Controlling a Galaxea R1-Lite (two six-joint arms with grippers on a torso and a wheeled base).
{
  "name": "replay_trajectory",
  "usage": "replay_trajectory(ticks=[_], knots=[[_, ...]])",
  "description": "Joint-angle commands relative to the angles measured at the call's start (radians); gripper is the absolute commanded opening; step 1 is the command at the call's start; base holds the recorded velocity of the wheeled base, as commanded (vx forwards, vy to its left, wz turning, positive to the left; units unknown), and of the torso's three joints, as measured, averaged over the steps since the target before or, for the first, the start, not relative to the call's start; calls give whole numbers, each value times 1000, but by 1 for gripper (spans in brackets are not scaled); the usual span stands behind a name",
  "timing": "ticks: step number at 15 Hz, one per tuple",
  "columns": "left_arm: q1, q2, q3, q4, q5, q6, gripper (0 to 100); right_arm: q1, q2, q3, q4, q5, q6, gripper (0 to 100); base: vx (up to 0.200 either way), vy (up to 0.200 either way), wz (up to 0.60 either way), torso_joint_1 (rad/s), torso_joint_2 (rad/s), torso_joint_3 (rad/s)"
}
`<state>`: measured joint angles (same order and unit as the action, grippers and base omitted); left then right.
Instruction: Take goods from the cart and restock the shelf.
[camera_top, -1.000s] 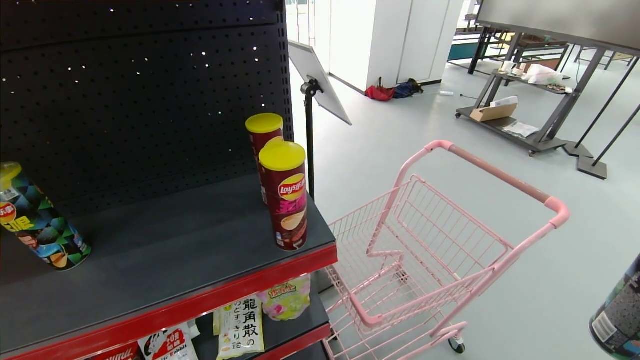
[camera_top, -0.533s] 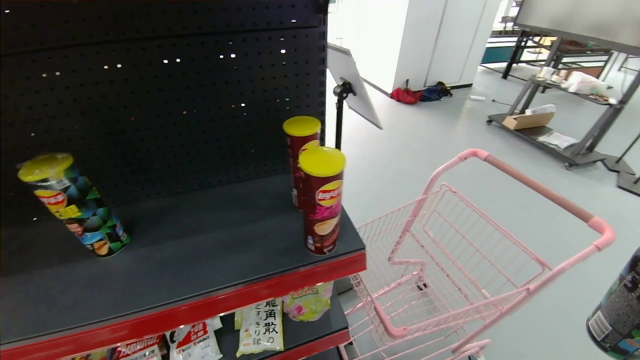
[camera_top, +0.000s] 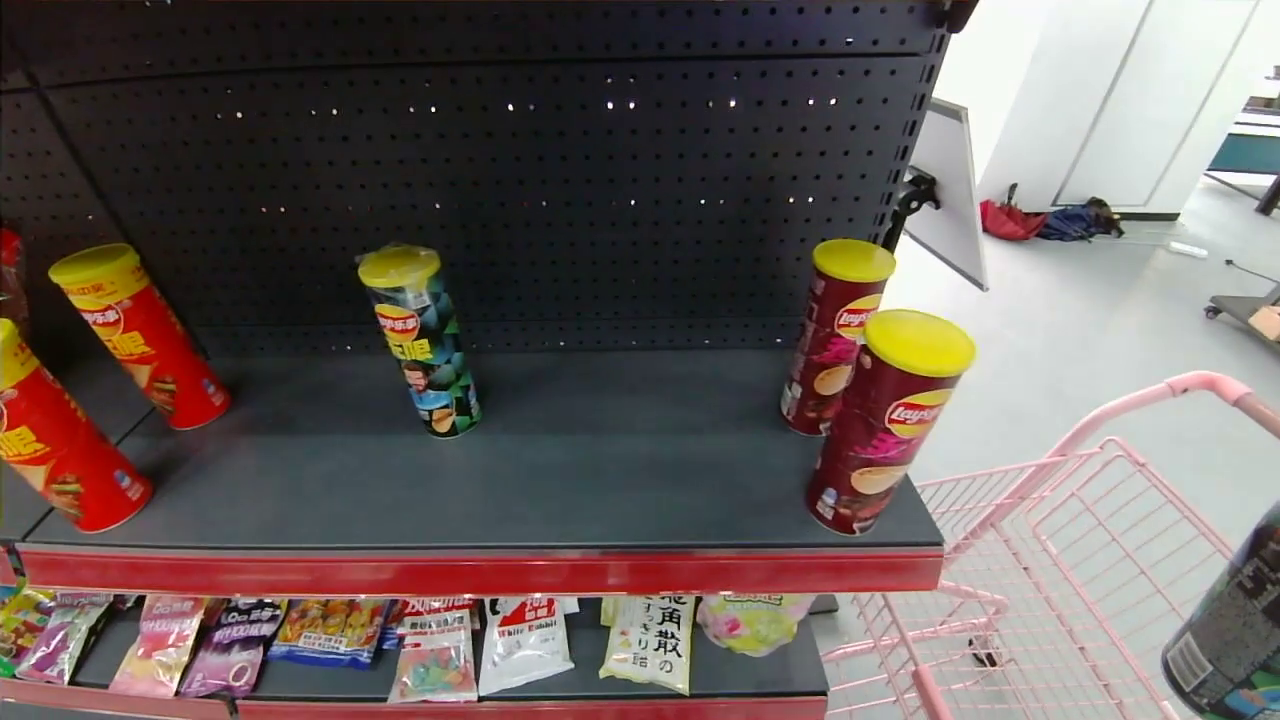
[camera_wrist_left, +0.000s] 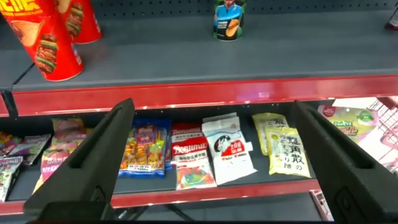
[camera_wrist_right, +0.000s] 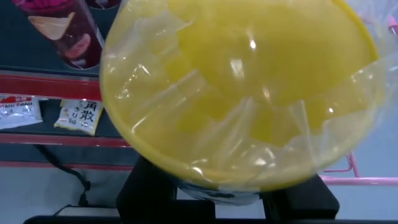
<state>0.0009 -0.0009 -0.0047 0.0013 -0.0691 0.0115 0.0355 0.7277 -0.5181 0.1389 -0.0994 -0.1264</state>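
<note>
Right gripper (camera_wrist_right: 214, 196) is clamped around the held can (camera_top: 1228, 640), a dark tube with a yellow lid. The can hangs low at the robot's right, just beside the pink cart (camera_top: 1205, 380) and well apart from the shelf (camera_top: 600, 480). Left gripper (camera_wrist_left: 211, 171) has its fingers wide apart with nothing between them, in front of the lower tier of snack bags (camera_wrist_left: 217, 149).

I judge the step is to carry this can to the shelf. To do it well, the can should be upright, rise above the red front edge and pass clear of the two maroon cans (camera_top: 885, 420) at the right end. A good place seems the bare part next to the patterned can (camera_top: 420, 340), which looks of the same kind. Such a tall narrow tube tips easily, so its base should sit flat before the fingers let go.

The shelf board is dark and matte, with a black pegboard (camera_top: 500, 200) behind and red cans (camera_top: 140, 335) at the left. Beyond, the floor (camera_top: 1080, 330) is pale grey, with cloth bundles (camera_top: 1010, 220) by a white wall.
</note>
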Motion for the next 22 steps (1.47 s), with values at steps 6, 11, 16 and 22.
replay_trajectory(ticks=[6,11,16,22], knots=[[1,1,0,0,0,1,100,1,-220,119,-13,4,4,0,0,167,0,1,0,1],[1,1,0,-1,0,1,100,1,-225,124,-13,4,2,0,0,200,0,2,2,0],[1,1,0,0,0,1,100,4,-235,128,-12,6,2,0,0,200,0,5,0,5],[1,1,0,-1,0,1,100,4,-237,148,-15,7,2,0,0,0,0,0,0,0]])
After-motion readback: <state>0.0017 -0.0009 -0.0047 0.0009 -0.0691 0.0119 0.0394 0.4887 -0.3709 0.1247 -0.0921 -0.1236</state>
